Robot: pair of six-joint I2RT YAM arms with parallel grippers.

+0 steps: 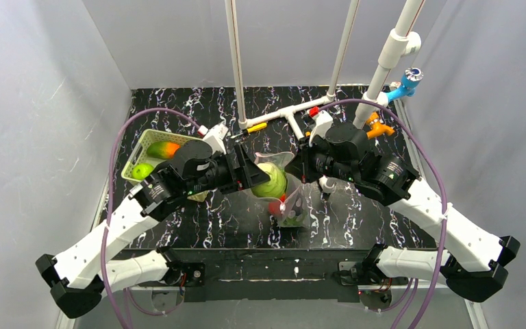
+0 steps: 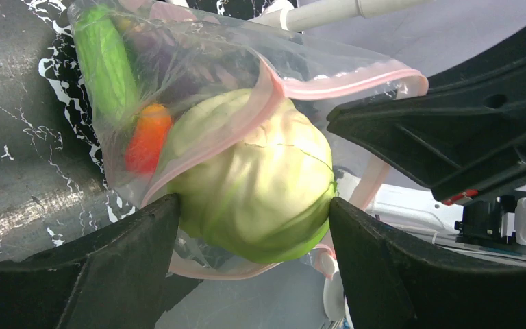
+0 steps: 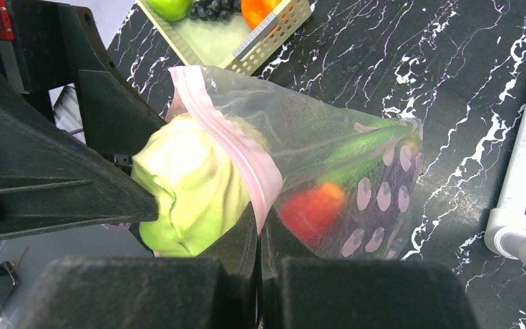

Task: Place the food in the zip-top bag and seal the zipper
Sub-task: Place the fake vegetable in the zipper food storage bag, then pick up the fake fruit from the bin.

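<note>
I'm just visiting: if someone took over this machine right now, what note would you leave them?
Left gripper: shut on the toy cabbage, partly through the zip-top bag mouth.
Right gripper: pinching the zipper edge, holding the bag up.
Done: cucumber and a red piece inside.
To do: release cabbage, bag the green apple, orange piece and grapes from the basket, seal.

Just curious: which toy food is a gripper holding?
The pale green cabbage, squeezed in the left gripper; the rest lie loose inside the bag or basket.
</note>
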